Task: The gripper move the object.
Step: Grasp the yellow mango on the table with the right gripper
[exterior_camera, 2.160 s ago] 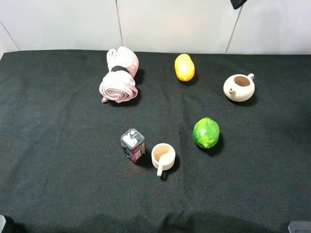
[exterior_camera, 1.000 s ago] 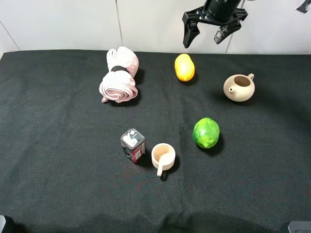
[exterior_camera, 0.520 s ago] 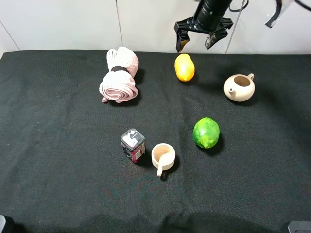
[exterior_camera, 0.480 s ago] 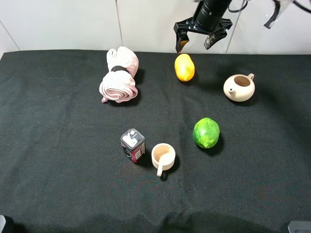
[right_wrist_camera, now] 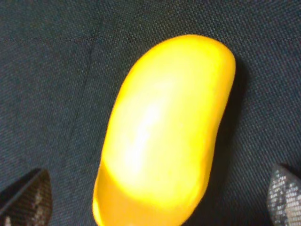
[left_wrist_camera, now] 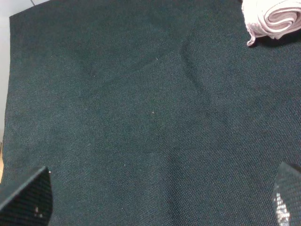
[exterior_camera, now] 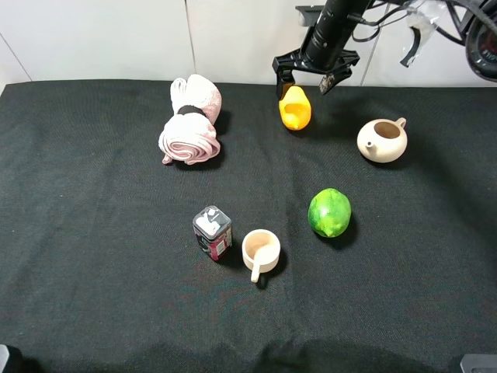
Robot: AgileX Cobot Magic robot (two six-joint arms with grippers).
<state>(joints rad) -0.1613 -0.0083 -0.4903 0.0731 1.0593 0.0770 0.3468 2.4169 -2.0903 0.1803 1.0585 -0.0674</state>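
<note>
Upper centre-right | black two-fingered right gripper (exterior_camera: 304, 84) is straddling smooth orange-yellow oval fruit (exterior_camera: 295, 110) on black tabletop (exterior_camera: 116, 272) | fingers (right_wrist_camera: 26, 200) part open

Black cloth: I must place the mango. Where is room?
Bare: left of the rolled pink towel and dark red tin; front strip below the beige cup. Crowded: right rear, among orange mango, beige teapot, green round fruit.
</note>
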